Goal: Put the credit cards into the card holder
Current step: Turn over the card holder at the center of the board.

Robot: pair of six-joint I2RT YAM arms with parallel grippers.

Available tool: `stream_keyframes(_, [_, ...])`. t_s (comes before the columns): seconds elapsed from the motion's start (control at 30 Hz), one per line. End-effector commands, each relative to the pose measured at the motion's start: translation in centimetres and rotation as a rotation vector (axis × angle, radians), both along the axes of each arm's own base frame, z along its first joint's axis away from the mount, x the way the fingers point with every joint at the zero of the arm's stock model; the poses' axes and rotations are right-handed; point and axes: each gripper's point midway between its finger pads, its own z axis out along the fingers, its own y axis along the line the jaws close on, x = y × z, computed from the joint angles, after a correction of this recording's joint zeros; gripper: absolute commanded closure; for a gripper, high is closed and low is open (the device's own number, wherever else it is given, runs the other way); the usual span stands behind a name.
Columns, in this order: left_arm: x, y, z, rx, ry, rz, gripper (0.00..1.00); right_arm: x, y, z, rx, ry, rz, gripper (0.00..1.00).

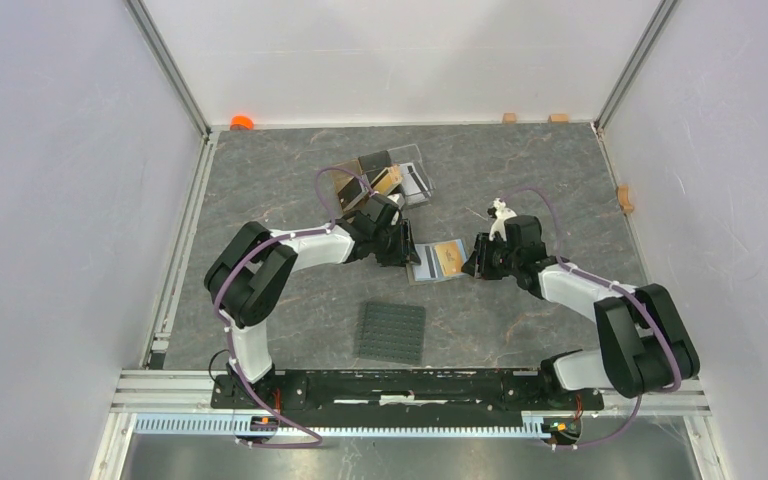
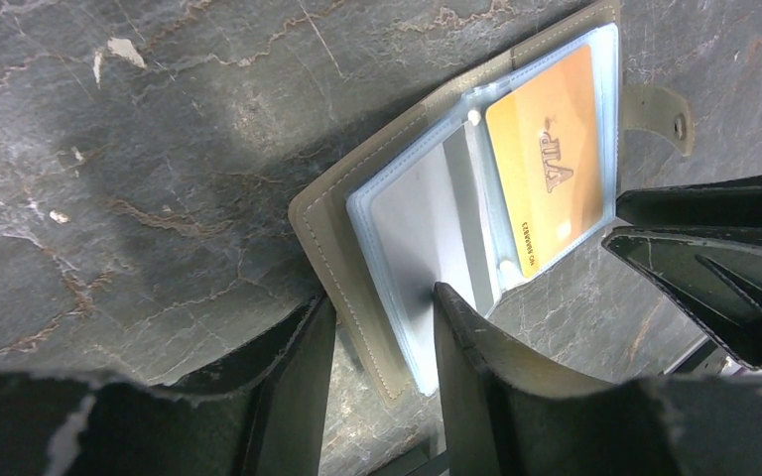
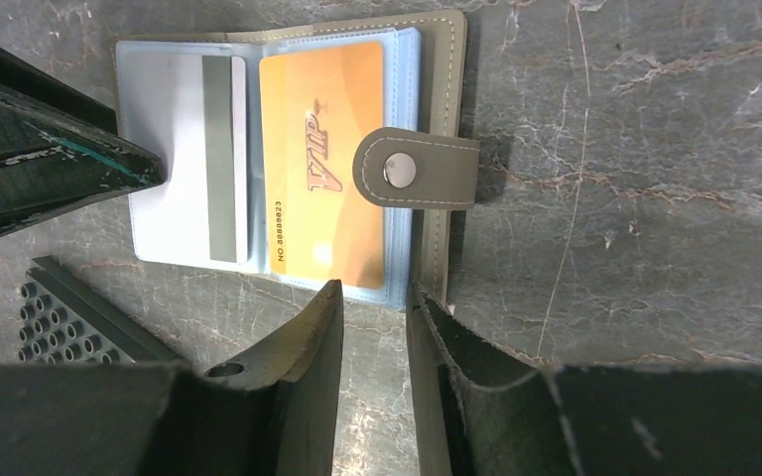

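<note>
The card holder [image 1: 438,260] lies open on the table between my two grippers. In the wrist views its olive cover [image 2: 332,248] [image 3: 444,99] frames clear bluish pockets. A gold-orange credit card [image 2: 551,169] [image 3: 322,149] sits in one pocket and a white-silver one with a grey stripe [image 2: 427,228] [image 3: 184,149] in the other. The snap tab [image 3: 417,169] folds over the gold card. My left gripper [image 2: 382,295] [image 1: 405,245] straddles the cover's edge, one finger [image 2: 466,337] on the white card's pocket, jaws apart. My right gripper [image 3: 374,288] [image 1: 475,262] is at the opposite edge, narrowly open with only table between its fingers.
A clear stand [image 1: 400,182] at the back holds a dark card [image 1: 374,160]. The dark grey studded mat [image 1: 392,332] [image 3: 55,317] lies near the arm bases. An orange object [image 1: 242,122] and small wooden blocks [image 1: 509,117] [image 1: 625,198] line the walls.
</note>
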Motion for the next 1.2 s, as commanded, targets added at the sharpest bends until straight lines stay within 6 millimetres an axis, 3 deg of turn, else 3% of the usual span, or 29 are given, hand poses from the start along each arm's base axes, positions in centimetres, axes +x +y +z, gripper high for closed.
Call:
stream_keyframes(0.0, [-0.1, 1.2, -1.9, 0.077, 0.008, -0.007, 0.52, 2.0, 1.0, 1.4, 0.025, -0.069, 0.027, 0.66])
stream_keyframes(0.23, [-0.1, 1.1, -2.0, 0.076, 0.011, -0.010, 0.56, 2.0, 1.6, 0.9, 0.053, -0.055, 0.037, 0.72])
stream_keyframes(0.57, [-0.1, 0.9, -2.0, 0.067, 0.013, -0.018, 0.58, 2.1, 2.8, 3.2, 0.135, -0.113, 0.072, 0.84])
stream_keyframes(0.7, [-0.2, 0.8, -2.2, 0.063, 0.021, -0.021, 0.60, 2.1, 3.2, 3.6, 0.159, -0.121, 0.085, 1.00])
stream_keyframes(0.9, [-0.2, 0.5, -2.1, 0.049, 0.015, -0.026, 0.60, 1.8, 4.2, 4.5, 0.211, -0.144, 0.141, 1.00])
stream_keyframes(1.17, [0.1, -0.3, -1.7, -0.004, 0.004, -0.041, 0.60, 0.8, 7.2, 5.8, 0.245, -0.173, 0.273, 1.00])
